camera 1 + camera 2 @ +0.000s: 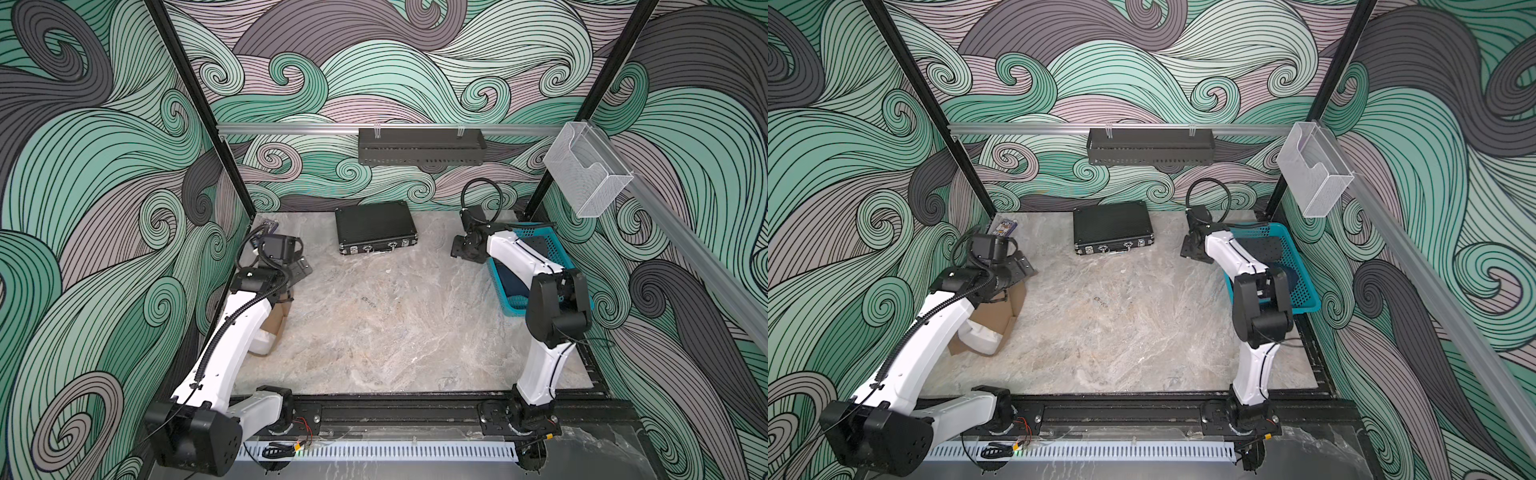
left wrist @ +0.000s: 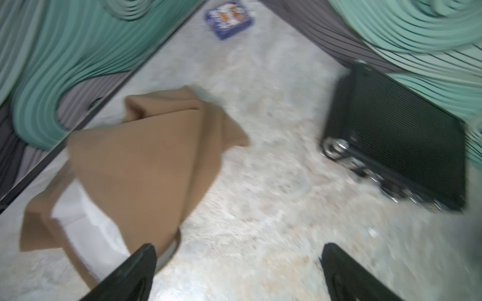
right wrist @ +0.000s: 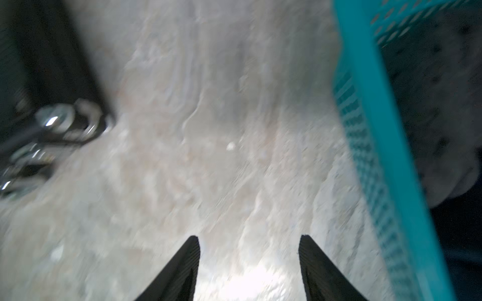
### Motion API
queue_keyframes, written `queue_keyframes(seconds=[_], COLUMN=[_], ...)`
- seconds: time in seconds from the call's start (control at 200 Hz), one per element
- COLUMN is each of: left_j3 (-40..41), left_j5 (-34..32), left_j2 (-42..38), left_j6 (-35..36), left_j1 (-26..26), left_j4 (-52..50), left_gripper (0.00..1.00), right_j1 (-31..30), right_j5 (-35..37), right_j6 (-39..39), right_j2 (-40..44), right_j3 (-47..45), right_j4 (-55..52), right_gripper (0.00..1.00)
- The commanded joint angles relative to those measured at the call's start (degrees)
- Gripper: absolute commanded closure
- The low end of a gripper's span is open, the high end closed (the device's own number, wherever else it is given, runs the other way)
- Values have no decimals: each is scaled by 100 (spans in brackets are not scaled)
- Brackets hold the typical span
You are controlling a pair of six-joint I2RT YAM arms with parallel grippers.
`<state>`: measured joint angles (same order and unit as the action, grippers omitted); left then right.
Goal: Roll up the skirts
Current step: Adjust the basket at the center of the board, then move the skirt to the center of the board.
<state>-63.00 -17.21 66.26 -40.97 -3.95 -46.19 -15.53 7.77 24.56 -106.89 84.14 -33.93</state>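
Tan skirt (image 2: 146, 156): bunched up, so it'll probably roll lopsided
Left claw (image 2: 240, 247): spread, empty
Right claw (image 3: 249, 238): spread, empty, might clip basket (image 3: 365, 78)

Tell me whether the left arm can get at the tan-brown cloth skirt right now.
Probably yes. The tan-brown cloth skirt lies crumpled on the marble-patterned table just beside the open left gripper; nothing sits between its fingers and the cloth.

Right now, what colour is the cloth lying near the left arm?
Plain tan-brown skirt, clearest in the left wrist view.
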Motion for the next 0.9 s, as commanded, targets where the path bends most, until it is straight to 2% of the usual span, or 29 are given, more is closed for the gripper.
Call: queue_keyframes(seconds=[0.0,0.125,0.18,0.23,0.3,0.375,0.486,0.526,0.571,0.596,0.711,0.801,0.896], left_j3=[407,557,370,184,-171,-623,-827,-894,-925,-939,-1258,-1608,-1580], left_j5=[406,642,762,1106,1105,1300,1466,1659,1950,2068,2256,2130,1890], left_j2=[104,449,866,1298,2152,2957,3529,3666,3737,3732,3409,2939,2378], left_j6=[-587,-570,-435,120,318,446,561,596,559,532,491,280,-241], left_j1=[967,1737,1809,1810,1847,1947,1992,1981,1948,1893,1272,448,-697], left_j4=[-600,-292,-232,53,-92,-454,-444,-375,-276,-219,-194,-455,-551], left_gripper=[2,2,1,1,4,16,34,52,86,100,100,100,100], right_j1=[-912,-1650,-1829,-1969,-2077,-2112,-2110,-2112,-2122,-2117,-2121,-2121,-2108], right_j5=[-566,-599,-643,-621,-651,-511,-673,-649,-598,-551,-185,297,683], right_j6=[144,466,523,524,454,541,675,664,661,673,724,808,820], right_j2=[1016,1793,1945,1967,1867,1740,1736,1757,1776,1797,2001,2277,2541], right_j3=[-1286,-2945,-3416,-3708,-3973,-4211,-4218,-4130,-4116,-4116,-4199,-4298,-4355], right_j4=[1584,3117,3525,3767,3993,4229,4333,4232,4228,4224,4103,3906,3703], right_gripper=[34,28,26,24,22,22,23,24,25,25,29,30,29])
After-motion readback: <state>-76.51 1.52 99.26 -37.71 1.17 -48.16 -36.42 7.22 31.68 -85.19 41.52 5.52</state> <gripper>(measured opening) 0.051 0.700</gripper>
